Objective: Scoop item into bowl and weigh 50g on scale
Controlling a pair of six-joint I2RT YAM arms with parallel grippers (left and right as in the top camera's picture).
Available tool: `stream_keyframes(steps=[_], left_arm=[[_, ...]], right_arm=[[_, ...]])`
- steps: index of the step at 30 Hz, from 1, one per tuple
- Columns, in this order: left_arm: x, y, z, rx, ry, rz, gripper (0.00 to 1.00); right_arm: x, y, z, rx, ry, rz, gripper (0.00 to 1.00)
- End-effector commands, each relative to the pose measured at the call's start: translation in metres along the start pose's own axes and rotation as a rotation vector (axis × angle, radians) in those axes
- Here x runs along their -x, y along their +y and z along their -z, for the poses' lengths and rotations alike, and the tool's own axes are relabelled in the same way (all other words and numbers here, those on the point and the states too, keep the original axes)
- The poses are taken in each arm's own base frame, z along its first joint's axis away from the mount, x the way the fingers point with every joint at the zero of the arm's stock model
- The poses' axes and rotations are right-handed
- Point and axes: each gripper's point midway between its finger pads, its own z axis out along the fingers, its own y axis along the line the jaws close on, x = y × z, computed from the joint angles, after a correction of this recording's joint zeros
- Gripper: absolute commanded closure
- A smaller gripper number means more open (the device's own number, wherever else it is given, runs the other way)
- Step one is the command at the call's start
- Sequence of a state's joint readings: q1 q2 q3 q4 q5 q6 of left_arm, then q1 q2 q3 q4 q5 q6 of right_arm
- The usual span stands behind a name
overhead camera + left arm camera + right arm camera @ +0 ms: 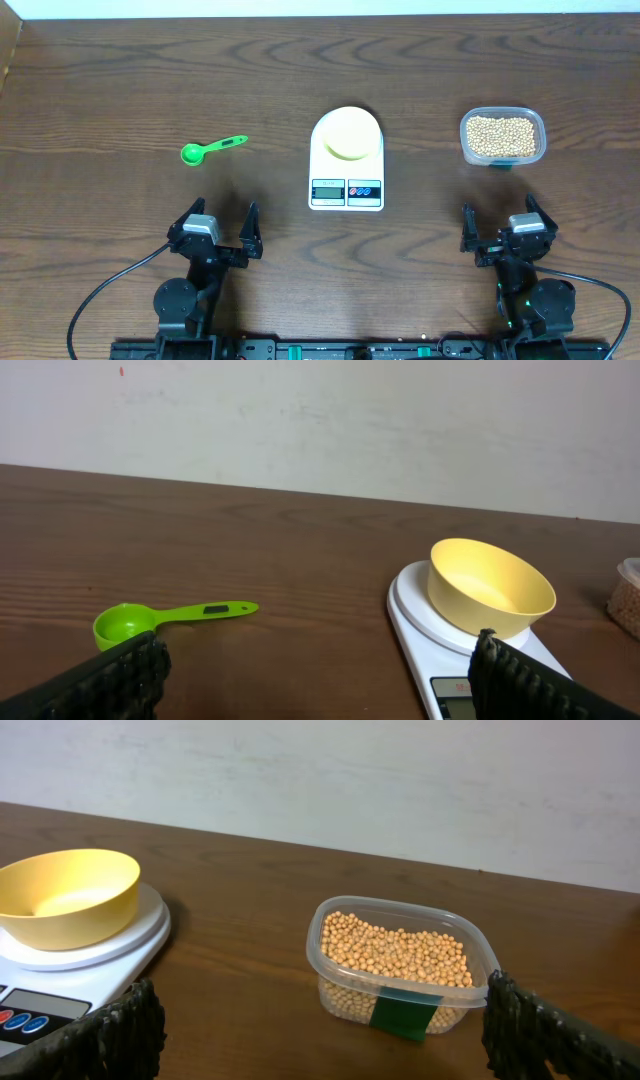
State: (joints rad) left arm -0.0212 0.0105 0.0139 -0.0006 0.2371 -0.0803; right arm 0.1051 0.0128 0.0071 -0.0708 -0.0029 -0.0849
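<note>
— While both arms sit at the near edge, how do the hands stand?
— Left gripper (pixel 218 228) and right gripper (pixel 502 226) both have their jaws spread wide and hold nothing. The pads (pixel 120 675) are ribbed and black. Bare dark wood-grain table (pixel 120 90) lies ahead of each.
— Surroundings?
— A green plastic measuring spoon (pixel 210 149) lies flat left of centre, well apart from the scale. Its cup is at the left end and its handle runs right and slightly away.
— Task items?
— Scale (pixel 346 178): a white, smooth, rounded rectangle at centre. Its long axis runs near to far, with the display (pixel 328 190) and three buttons (pixel 364 190) at the near end. Bowl (pixel 348 134): round, pale yellow, matte, upright on the round platform (pixel 410 595) at the far end. Beans (pixel 501 135): small, round and tan, heaped in a clear rounded-rectangular container (pixel 463 137). It sits right of the scale and apart from it, long axis left to right, with a green label (pixel 403 1013) on its near wall.
</note>
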Motion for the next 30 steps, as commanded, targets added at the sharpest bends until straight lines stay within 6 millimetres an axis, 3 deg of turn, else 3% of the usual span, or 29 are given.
stream_keyframes(steps=[1, 9, 15, 17, 18, 21, 25, 30], left_arm=[[-0.011, 0.001, 0.0, 0.0, 0.038, 0.037, 0.02], [0.017, -0.005, 0.005, -0.013, -0.018, 0.057, 0.02], [0.053, -0.012, 0.013, -0.014, -0.026, 0.055, 0.02], [0.064, -0.013, 0.012, -0.007, 0.015, 0.062, 0.02], [0.076, -0.014, 0.01, -0.001, 0.051, 0.069, 0.02], [0.107, -0.017, -0.001, 0.005, 0.09, 0.057, 0.02], [0.151, -0.019, -0.028, 0.01, 0.131, 0.032, 0.02], [0.185, -0.027, -0.057, -0.033, 0.211, 0.052, 0.02]], right_arm=[[-0.001, -0.002, 0.0, -0.013, 0.001, 0.009, 0.01], [-0.002, -0.003, 0.0, -0.019, 0.006, 0.009, 0.01], [0.01, -0.016, 0.001, -0.089, -0.041, -0.052, 0.01], [0.028, -0.017, 0.002, -0.086, -0.119, -0.154, 0.01], [0.046, -0.019, 0.005, -0.083, -0.197, -0.19, 0.01], [0.084, -0.021, 0.016, -0.08, -0.332, -0.193, 0.01], [0.134, -0.02, 0.036, -0.047, -0.469, -0.19, 0.01], [0.205, -0.004, 0.066, 0.08, -0.581, -0.157, 0.01]])
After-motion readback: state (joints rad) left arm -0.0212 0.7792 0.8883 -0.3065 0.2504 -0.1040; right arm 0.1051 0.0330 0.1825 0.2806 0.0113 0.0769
